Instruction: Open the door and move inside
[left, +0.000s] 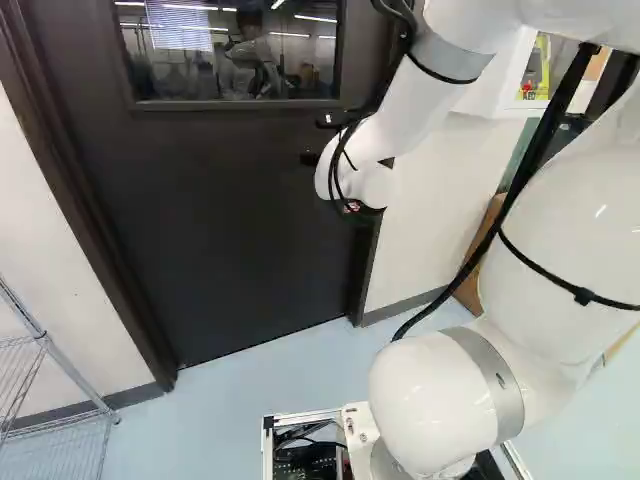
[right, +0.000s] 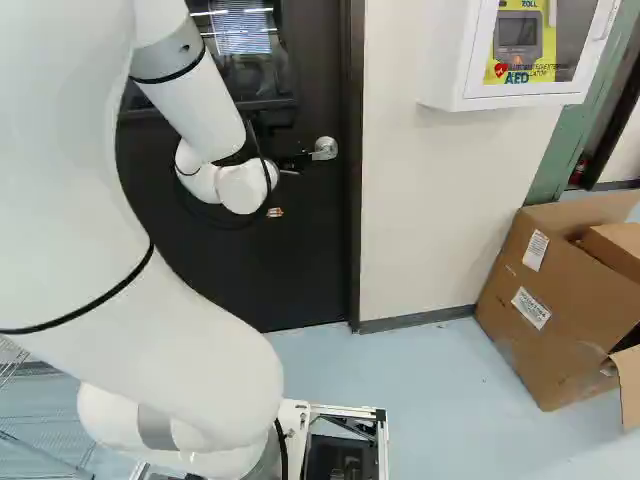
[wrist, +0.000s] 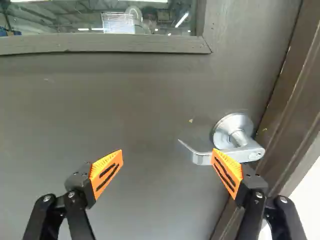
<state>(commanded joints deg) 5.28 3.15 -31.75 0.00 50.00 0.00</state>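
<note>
Two orange-padded fingers of the gripper (left: 314, 140) stand wide apart in front of the shut door (wrist: 150, 100). Its silver lever handle (wrist: 200, 158) lies ahead of one finger, the free end reaching toward the gap between them; I cannot tell whether they touch. On the wall, a white cabinet (right: 520, 97) holds a yellow-and-grey device (right: 518, 32). Near it on the floor, an open cardboard box (right: 540, 320) has more brown cardboard in its mouth.

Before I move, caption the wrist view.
Open hand facing the closed door, one orange pad partly hiding the lever handle.
</note>
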